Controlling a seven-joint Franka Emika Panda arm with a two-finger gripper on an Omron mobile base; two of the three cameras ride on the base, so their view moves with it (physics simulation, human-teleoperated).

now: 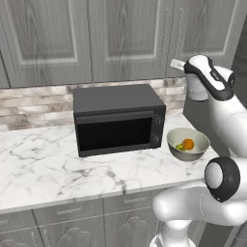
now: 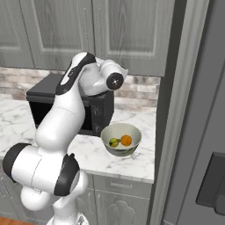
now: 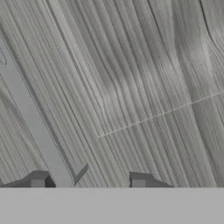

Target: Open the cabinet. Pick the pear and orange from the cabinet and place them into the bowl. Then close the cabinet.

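— What stands on the bench [image 1: 43, 164]?
— A black microwave [image 1: 118, 118], set back near the wall, its dark door facing forward and a pair of knobs down its right side. The bench top is white marble with grey veins.
— And behind it?
— A strip of brick-pattern tiles [image 1: 34, 103] in beige and grey runs along the wall.
— Below the top?
— Grey drawer fronts [image 1: 67, 212] with slim handles, and panelled doors under them.
— Anything at the right?
— In the right base view, a tall grey panel [image 2: 176, 132] ends the bench, and beside it stands a grey fridge [image 2: 206, 145] with a dark recess low on its front.
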